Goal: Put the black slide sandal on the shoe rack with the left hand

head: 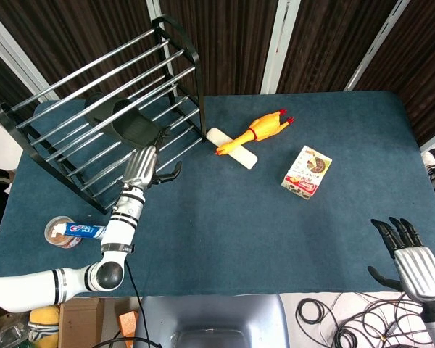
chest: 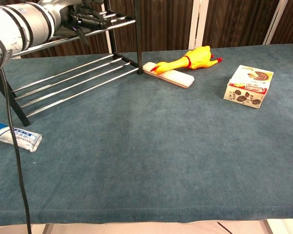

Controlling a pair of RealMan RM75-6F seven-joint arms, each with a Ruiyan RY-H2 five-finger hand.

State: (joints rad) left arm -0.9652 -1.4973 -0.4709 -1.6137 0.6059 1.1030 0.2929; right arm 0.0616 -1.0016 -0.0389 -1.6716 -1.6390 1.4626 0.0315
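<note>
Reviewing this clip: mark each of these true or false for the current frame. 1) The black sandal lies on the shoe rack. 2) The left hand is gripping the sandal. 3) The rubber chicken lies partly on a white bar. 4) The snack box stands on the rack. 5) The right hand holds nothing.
1) True. The black slide sandal rests on the bars of the shoe rack.
2) False. The left hand hangs beside the sandal, fingers apart, holding nothing.
3) True. The rubber chicken lies across the white bar.
4) False. The snack box sits on the table, right of the chicken.
5) True. The right hand is empty at the table's near edge.
</note>
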